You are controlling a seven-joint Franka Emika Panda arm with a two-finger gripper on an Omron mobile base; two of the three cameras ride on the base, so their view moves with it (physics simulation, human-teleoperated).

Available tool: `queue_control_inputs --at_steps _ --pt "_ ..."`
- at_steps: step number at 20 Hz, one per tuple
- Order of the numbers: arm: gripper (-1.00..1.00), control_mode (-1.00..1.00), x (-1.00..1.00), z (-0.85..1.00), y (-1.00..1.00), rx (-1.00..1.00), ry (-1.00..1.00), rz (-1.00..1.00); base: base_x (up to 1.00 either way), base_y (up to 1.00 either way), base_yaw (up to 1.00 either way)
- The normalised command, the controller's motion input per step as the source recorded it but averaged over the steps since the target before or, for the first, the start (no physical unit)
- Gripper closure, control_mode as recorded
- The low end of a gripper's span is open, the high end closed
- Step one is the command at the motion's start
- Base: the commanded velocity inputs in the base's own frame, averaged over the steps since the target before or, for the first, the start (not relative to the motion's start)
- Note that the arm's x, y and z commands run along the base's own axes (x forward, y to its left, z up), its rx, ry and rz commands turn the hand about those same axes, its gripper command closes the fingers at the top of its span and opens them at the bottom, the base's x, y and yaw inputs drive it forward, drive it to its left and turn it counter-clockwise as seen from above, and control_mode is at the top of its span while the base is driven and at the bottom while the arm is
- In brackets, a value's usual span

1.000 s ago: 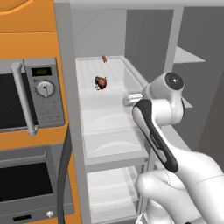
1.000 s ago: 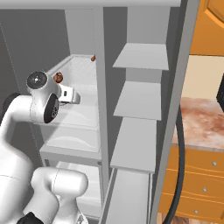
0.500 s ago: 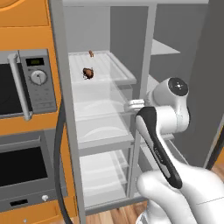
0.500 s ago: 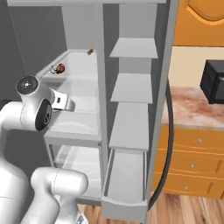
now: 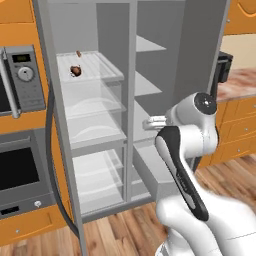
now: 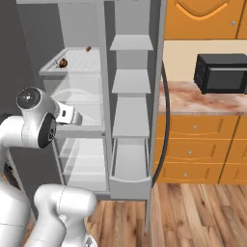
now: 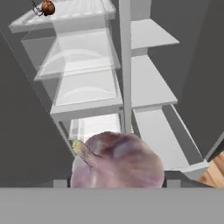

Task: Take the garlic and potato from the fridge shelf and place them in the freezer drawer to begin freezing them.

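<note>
The garlic [image 7: 116,161] sits right at the camera in the hand view, a big pale pinkish bulb with its stem tip pointing left, and the jaws are closed on it at a middling width; the finger tips themselves are hidden behind the bulb, so the grip is read from how the bulb rides with the hand. In the base views the gripper [image 5: 152,121] is a small white stub at the end of the arm, in front of the fridge's middle divider, and the bulb cannot be made out there.

Since half a second ago the whole picture has shifted: the base has backed off and turned, so the fridge now shows down to the wooden floor [image 6: 193,212], and the orange cabinets [image 6: 202,149] and the black microwave [image 6: 223,73] on the bench [image 6: 193,96] have come further into the right base view. That is camera motion, not the shelves moving. Against the fridge, the gripper is still about in front of the middle divider.

The potato [image 5: 75,70] lies as before on the fridge shelf [image 5: 100,70], toward its left front, with the tiny orange-red piece [image 5: 78,53] behind it near the back. The freezer drawer stands pulled out at the bottom of the right compartment, below the plain grey shelves [image 6: 129,79], its pale inside bare.
</note>
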Motion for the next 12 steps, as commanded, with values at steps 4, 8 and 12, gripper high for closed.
queue_control_inputs --at_steps 4,8,12 --pt "1.0 -1.0 0.29 -0.54 -0.45 0.03 0.24 -0.2 0.0 0.0 0.0" --pt "1.0 -1.0 0.55 -0.8 -0.5 0.0 0.28 -0.2 0.0 0.0 0.0" --pt "1.0 -1.0 0.43 -0.77 -0.61 0.03 0.26 -0.16 0.0 0.0 0.0"
